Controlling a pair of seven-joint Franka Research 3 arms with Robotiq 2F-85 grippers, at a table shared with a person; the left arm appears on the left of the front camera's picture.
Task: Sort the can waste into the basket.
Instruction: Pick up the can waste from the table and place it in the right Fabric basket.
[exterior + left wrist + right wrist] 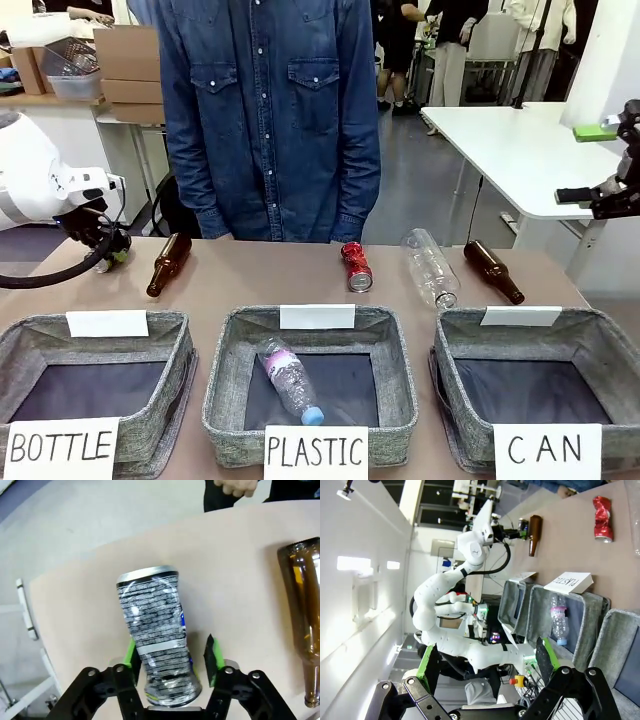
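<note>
A black printed can (pixel 156 630) with silver ends lies on the table's far left corner. My left gripper (pixel 170 655) is closing on its lower half, green pads on either side. From the front, the left gripper (pixel 108 252) hangs low over that corner and covers the can. The red crushed can (pixel 356 266) (pixel 601 519) lies at the far middle of the table. At the front right stands the grey CAN basket (pixel 600 322) (pixel 620 645). My right gripper (pixel 600 195) (pixel 485 665) is open, holds nothing, and is raised off to the right of the table.
A brown bottle (pixel 170 263) (pixel 305 620) lies just right of the left gripper. A clear plastic bottle (pixel 430 267) and another brown bottle (pixel 493 270) lie far right. The BOTTLE bin (pixel 100 330) and PLASTIC bin (pixel 230 370) stand in front. A person (pixel 270 120) stands across the table.
</note>
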